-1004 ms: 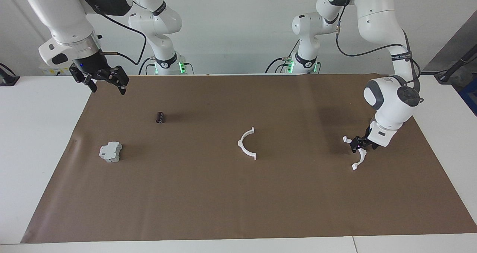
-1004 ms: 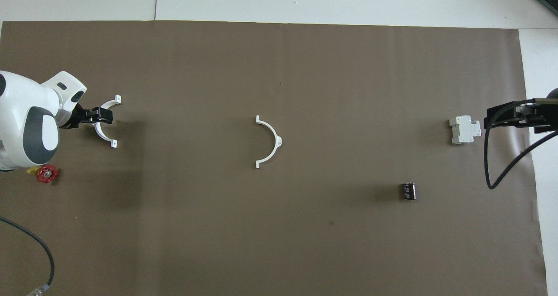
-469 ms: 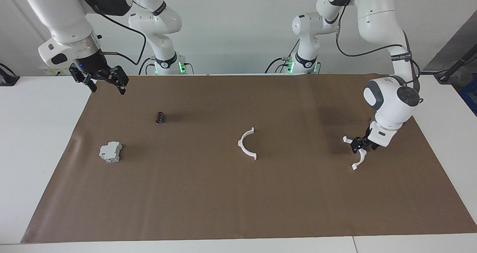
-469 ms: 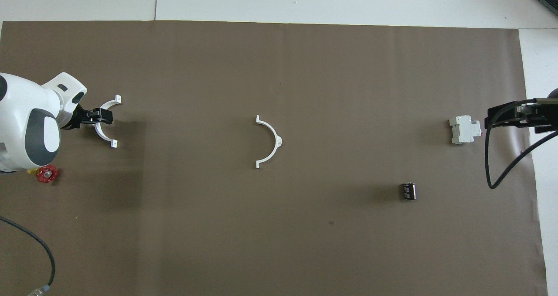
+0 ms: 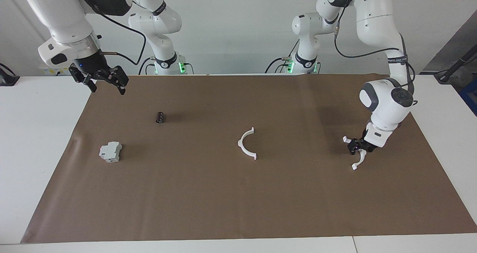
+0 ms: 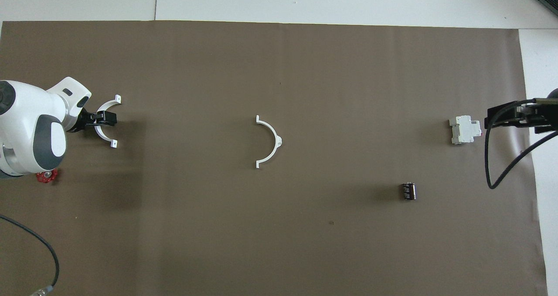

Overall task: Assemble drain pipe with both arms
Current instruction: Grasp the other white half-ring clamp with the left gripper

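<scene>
One white half-circle arc [image 5: 246,143] of the drain pipe lies in the middle of the brown mat, also in the overhead view [image 6: 271,141]. The second white arc [image 5: 358,159] is toward the left arm's end of the mat, also in the overhead view [image 6: 103,134]. My left gripper [image 5: 354,145] is low at the mat and shut on the middle of this arc; it also shows in the overhead view [image 6: 104,118]. My right gripper [image 5: 107,87] is open and empty, up over the mat's corner at the right arm's end, and it waits.
A grey-white boxy block [image 5: 110,151] and a small black cylinder [image 5: 160,117] lie toward the right arm's end of the mat [image 5: 238,201]. A small red knob [image 6: 45,177] lies partly under the left arm's wrist. A black cable [image 6: 490,165] hangs from the right arm.
The left arm's wrist has shifted a little toward the middle of the table, with the gripper still on the arc. The arc has barely moved. The right arm has not moved.
</scene>
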